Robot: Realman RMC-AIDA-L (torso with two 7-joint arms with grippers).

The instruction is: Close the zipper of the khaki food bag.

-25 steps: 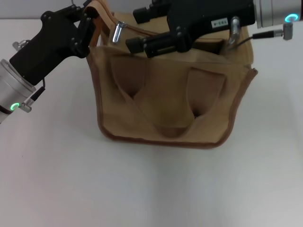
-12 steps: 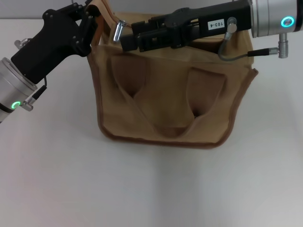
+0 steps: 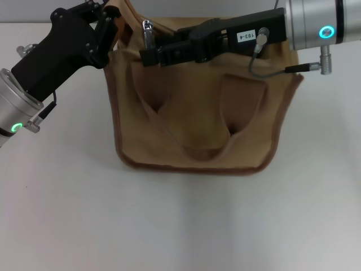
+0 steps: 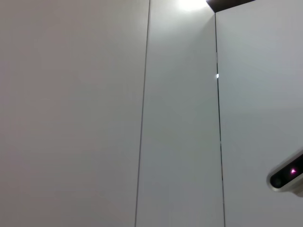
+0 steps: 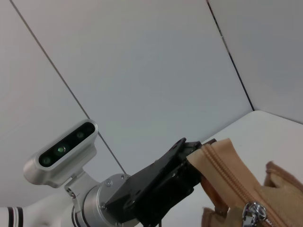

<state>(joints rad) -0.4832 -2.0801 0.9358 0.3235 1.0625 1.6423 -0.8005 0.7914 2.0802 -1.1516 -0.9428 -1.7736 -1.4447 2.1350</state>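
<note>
One small white sticker (image 3: 247, 36) can be read, and it says "103-4" in dark print. It sits on top of the black body of the right arm, a little way behind the right gripper (image 3: 148, 55) and just in front of the arm's silver ring. No other words, numbers or signs can be read on anything else in the pictures.
</note>
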